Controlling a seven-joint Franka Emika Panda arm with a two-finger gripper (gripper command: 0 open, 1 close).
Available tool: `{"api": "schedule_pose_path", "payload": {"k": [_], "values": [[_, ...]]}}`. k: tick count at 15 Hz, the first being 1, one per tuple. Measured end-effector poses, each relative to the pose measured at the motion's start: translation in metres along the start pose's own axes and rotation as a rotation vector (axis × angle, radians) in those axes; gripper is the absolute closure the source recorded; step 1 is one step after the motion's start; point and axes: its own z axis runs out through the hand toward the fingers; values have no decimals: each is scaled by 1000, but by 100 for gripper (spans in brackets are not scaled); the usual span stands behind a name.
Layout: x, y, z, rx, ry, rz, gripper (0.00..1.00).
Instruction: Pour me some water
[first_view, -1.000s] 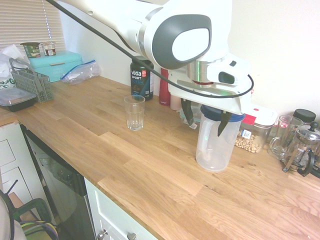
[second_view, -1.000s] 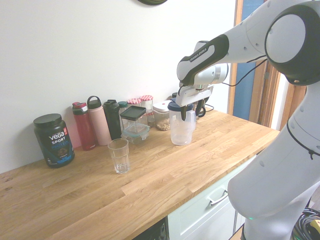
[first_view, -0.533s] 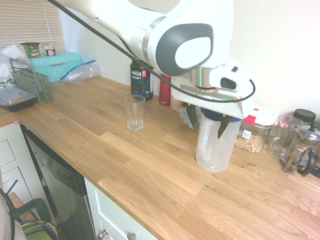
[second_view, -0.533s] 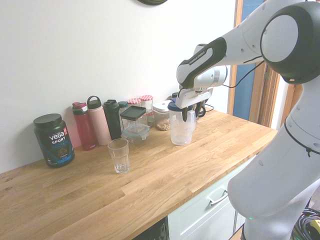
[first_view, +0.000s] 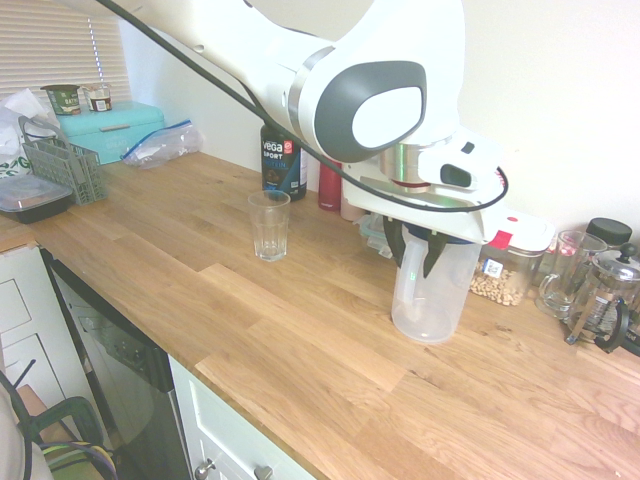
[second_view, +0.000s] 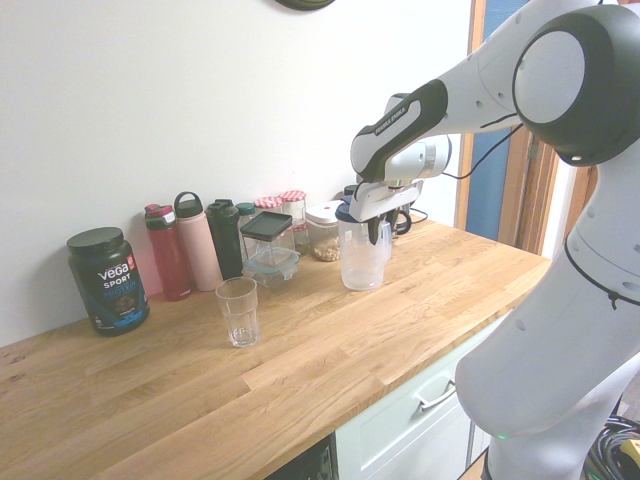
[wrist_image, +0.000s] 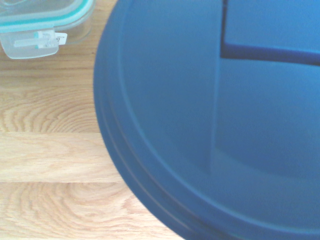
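The translucent plastic water jug with a dark blue lid (first_view: 432, 295) stands upright on the long oak-plank worktop (first_view: 300, 350), toward the wall edge and roughly midway along the row of containers lined up there; in the wrist view its blue lid (wrist_image: 220, 120) fills most of the picture, with bare wood beside it. The white robot arm (first_view: 360, 90) bends down over the jug, and its two-finger gripper (first_view: 414, 252) points steeply downward with its dark fingers reaching down on either side of the jug's handle, drawn in close to it; whether they already press the jug I cannot tell. The empty ribbed drinking glass (first_view: 268, 226) stands upright well apart from the jug, further out from the wall and nearer the black protein-powder tub with the white label (first_view: 284, 160), which sits against the wall. In the second exterior view the tub (second_view: 108, 279) is at one end of the row, followed by a red bottle (second_view: 168, 252), a pink bottle with a black cap (second_view: 198, 242) and a black bottle (second_view: 225, 238). A clear food box with a teal-edged lid (wrist_image: 42, 22) lies just beside the jug on the wall side. On the jug's other side are a clear canister with a white lid holding nuts (first_view: 508, 262) and a glass French press (first_view: 600, 298).
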Motion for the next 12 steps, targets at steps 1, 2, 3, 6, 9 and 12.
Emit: {"api": "schedule_pose_path", "payload": {"k": [1, 2, 3, 6, 9, 12], "values": [[0, 0, -1, 0, 0, -5, 100], [1, -1, -2, 1, 1, -12, 100], [3, -1, -4, 2, 4, -17, 100], [11, -5, -19, -5, -10, -43, 100], [30, -7, -61, -19, -64, -158, 100], [45, -7, -104, -18, -70, -342, 100]]}}
